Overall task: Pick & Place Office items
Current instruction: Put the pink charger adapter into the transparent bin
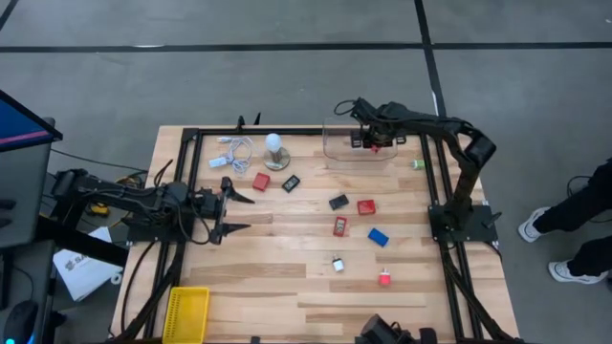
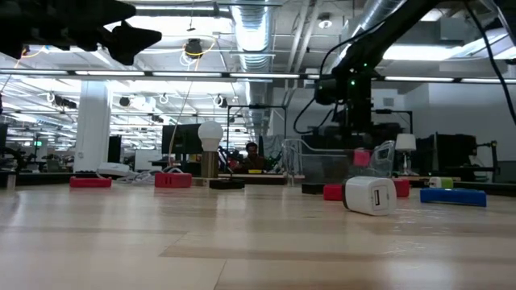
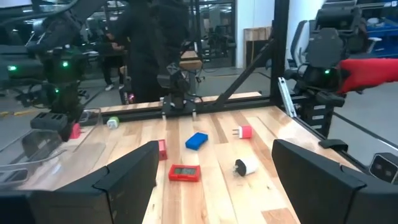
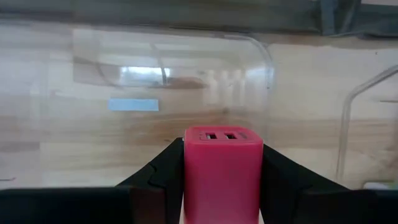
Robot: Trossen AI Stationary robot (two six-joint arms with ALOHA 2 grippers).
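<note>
Right gripper [image 4: 222, 180] jaws clamped on red charger block [image 4: 222, 171], over clear bin [image 1: 359, 143], upper centre. Left gripper [image 1: 234, 212] jaws wide, arm moving. Roughly nine items left on worktop [image 1: 287, 287].

Taking the table [image 1: 287, 287] centre as the dial in the high view: bin [image 1: 359, 141] at one o'clock, bulb [image 1: 275, 149] and cable [image 1: 234, 153] at eleven, basket [image 1: 187, 313] at seven, blocks [image 1: 339, 225] scattered about the middle.
</note>
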